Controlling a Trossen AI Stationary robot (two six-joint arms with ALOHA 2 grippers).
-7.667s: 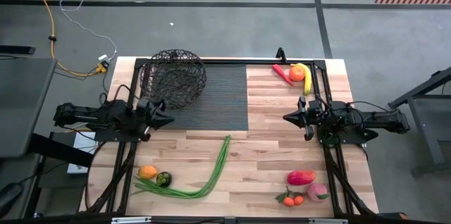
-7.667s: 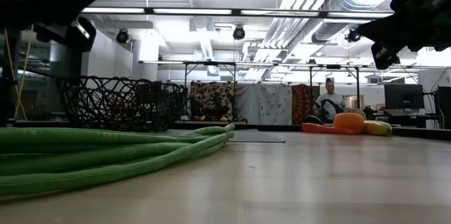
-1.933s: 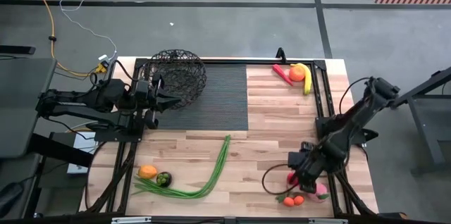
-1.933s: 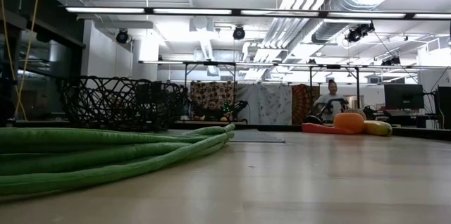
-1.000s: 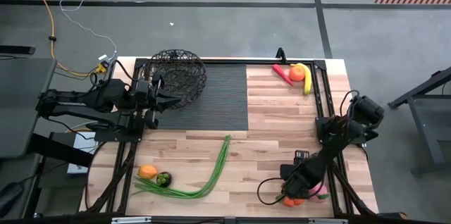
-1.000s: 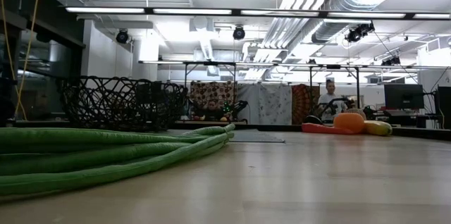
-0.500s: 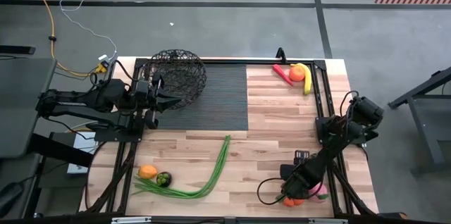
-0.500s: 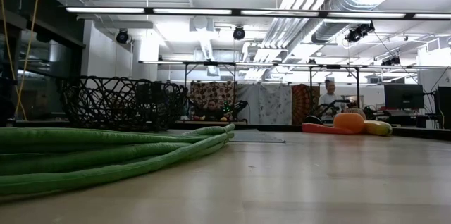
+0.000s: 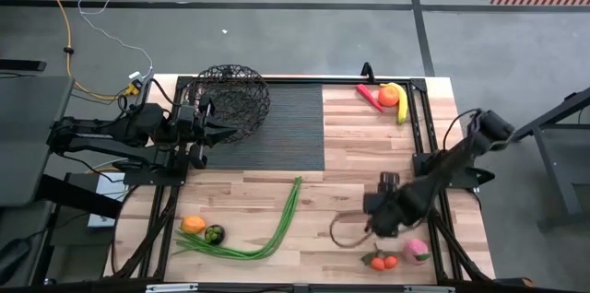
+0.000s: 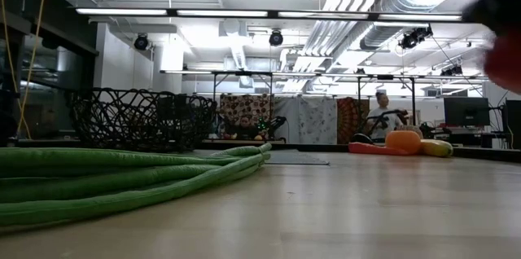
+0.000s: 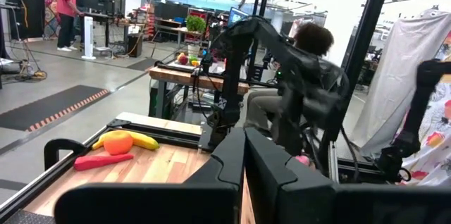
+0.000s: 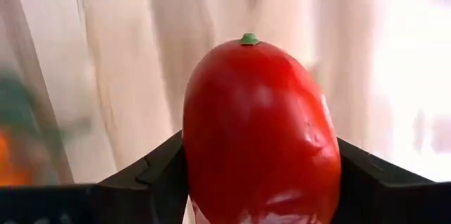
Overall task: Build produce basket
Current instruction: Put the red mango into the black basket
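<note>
Right gripper [image 12: 257,182] clamped on red fruit [image 12: 257,129]; smooth skin may slip in transit; left gripper [image 9: 217,129] closed beside basket [image 9: 228,101].

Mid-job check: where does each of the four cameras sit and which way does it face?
High: overhead, straight down on the table, both arms, basket.
Low: table height, level across green stalks to the room; red blur at its right edge.
Left wrist: on the left gripper, shut beside the basket, facing the banana.
Right wrist: right gripper clamping a red fruit.
High and low share the basket.
</note>
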